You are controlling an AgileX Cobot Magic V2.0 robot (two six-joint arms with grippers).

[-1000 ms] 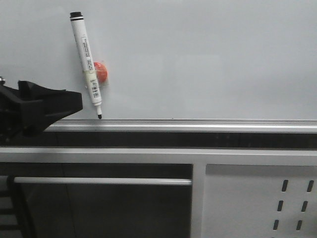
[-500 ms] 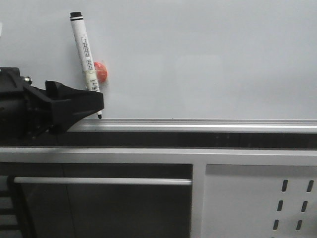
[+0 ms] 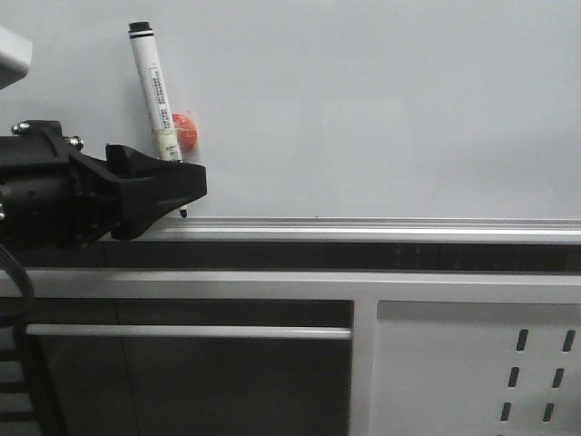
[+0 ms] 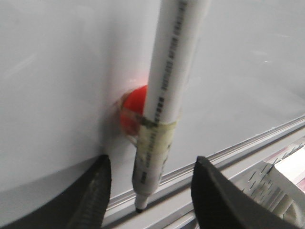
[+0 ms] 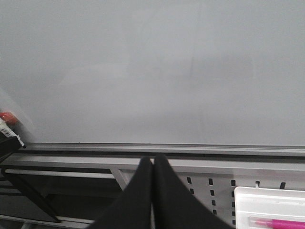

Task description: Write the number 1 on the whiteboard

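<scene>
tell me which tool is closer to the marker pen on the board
Left. The left tool is open with its fingers on either side of the marker pen, near its tip. The right tool is shut, well off to the side facing bare whiteboard.

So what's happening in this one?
The left gripper is open, its jaws on either side of the lower end of a white marker that hangs tip-down on the whiteboard by a red magnet. Nothing is written on the board yet. The right gripper is shut and idle.
</scene>
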